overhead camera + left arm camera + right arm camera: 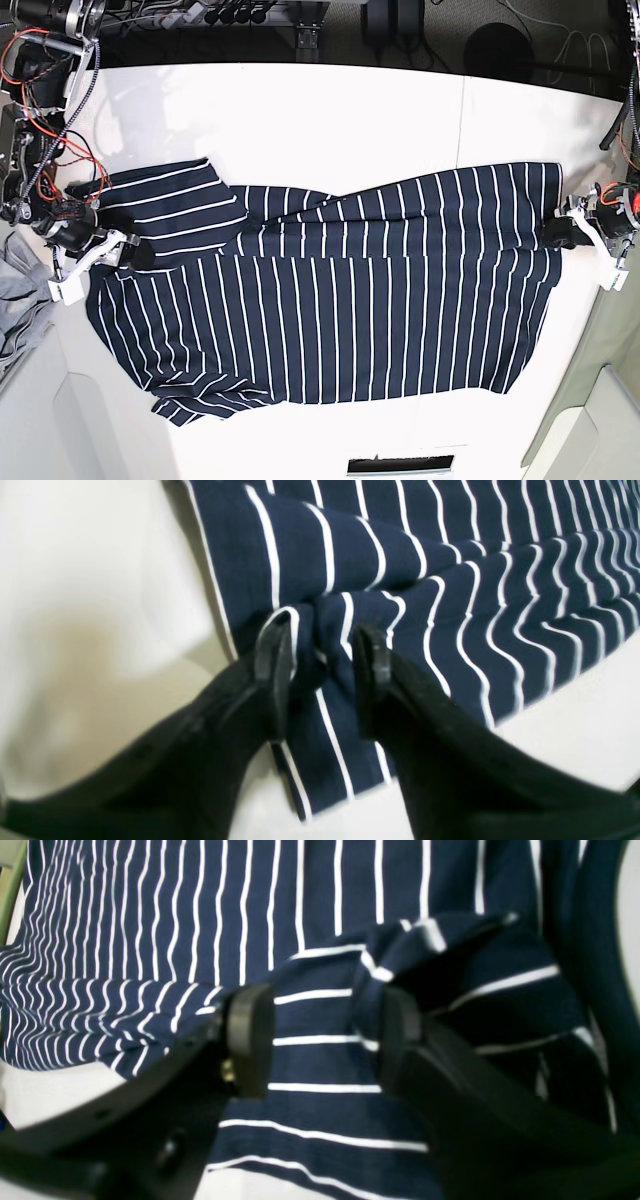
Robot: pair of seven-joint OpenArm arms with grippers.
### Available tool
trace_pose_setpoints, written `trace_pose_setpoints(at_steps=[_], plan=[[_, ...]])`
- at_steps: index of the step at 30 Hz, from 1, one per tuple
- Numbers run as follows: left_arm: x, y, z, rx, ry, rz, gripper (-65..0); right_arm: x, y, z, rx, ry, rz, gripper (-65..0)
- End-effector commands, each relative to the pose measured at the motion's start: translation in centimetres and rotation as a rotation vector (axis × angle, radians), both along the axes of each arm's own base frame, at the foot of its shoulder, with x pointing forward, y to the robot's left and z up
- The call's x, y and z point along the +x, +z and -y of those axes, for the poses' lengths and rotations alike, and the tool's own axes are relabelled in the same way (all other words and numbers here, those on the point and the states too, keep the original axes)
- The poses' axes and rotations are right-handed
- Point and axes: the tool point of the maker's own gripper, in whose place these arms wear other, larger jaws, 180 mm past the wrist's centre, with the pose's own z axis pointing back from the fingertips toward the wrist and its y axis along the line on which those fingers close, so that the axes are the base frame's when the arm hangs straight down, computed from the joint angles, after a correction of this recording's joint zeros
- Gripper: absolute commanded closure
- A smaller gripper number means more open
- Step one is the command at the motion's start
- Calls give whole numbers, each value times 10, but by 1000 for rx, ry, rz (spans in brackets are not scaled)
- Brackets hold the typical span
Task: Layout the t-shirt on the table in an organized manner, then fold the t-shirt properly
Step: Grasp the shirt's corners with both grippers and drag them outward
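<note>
Right now the t-shirt (330, 310) lies spread across the table (330, 120), navy with thin white stripes, stretched sideways between the two arms in the base view. One sleeve sticks up and out just beyond the right gripper (128, 252), which sits at the shirt's edge near that sleeve, while the left gripper (556, 232) sits at the opposite edge, the hem end.

Over to the left wrist view: the left gripper (320, 655) has its jaws parted, and a bunched ridge of striped cloth (325, 625) stands up between them. The fabric fills much of the gap, close to both black fingers (272, 655); whether they press on it cannot be told. Ahead of the claw the shirt runs away in rippled folds, with bare table to either side.

The right wrist view tells a similar story. The right gripper (325, 1035) stands well apart, flat striped cloth showing between its pads (247, 1035). A raised fold of fabric (425, 955) humps up against the far finger, and nothing looks pinched. Beyond this claw the shirt stretches away, wrinkled on the near side.

A grey cloth (22, 295) lies off the table's edge, just outside the right gripper.
</note>
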Motion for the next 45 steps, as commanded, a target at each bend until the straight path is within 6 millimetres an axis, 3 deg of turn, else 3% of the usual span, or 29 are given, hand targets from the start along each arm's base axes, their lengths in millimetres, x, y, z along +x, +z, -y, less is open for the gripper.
trace_pose_setpoints(at_steps=[1, 4, 9, 14, 17, 20, 29, 34, 39, 41, 42, 44, 45], plan=[[13, 25, -9, -9, 3, 55, -228, 13, 20, 12, -9, -18, 55, -315], [8, 39, -9, -80, 6, 23, -228, 11, 29, 30, -9, -65, 54, -315], [-2, 54, -12, -177, 39, 22, -229, 2, 40, 77, -5, -213, 89, -315], [-19, 41, -10, -212, 60, -8, -351, -23, 25, 108, -48, -303, 60, -315], [-23, 32, -5, -211, 63, -17, -362, -40, 13, 117, -78, -325, 41, -360], [-20, 23, -6, -158, 70, 5, -362, -49, 5, 118, -81, -331, 26, -447], [-16, -3, -7, -29, 94, 39, -362, -57, -19, 109, -44, -337, -16, -447], [-26, -28, 0, -48, 122, -8, -362, -57, -36, 82, -5, -276, -56, -447], [-29, -43, 21, -75, 113, -23, -359, -50, -40, 44, 34, -197, -61, -445], [-31, -48, 27, -66, 102, -33, -293, -50, -42, 34, 46, -185, -63, -444], [-31, -49, 28, -65, 99, -36, -208, -49, -43, 31, 52, -186, -60, -430], [-32, -49, 28, -63, 98, -37, 0, -48, -43, 28, 60, -187, -56, -309], [-31, -48, 27, -59, 97, -35, 0, -48, -43, 26, 62, -186, -56, -208]])
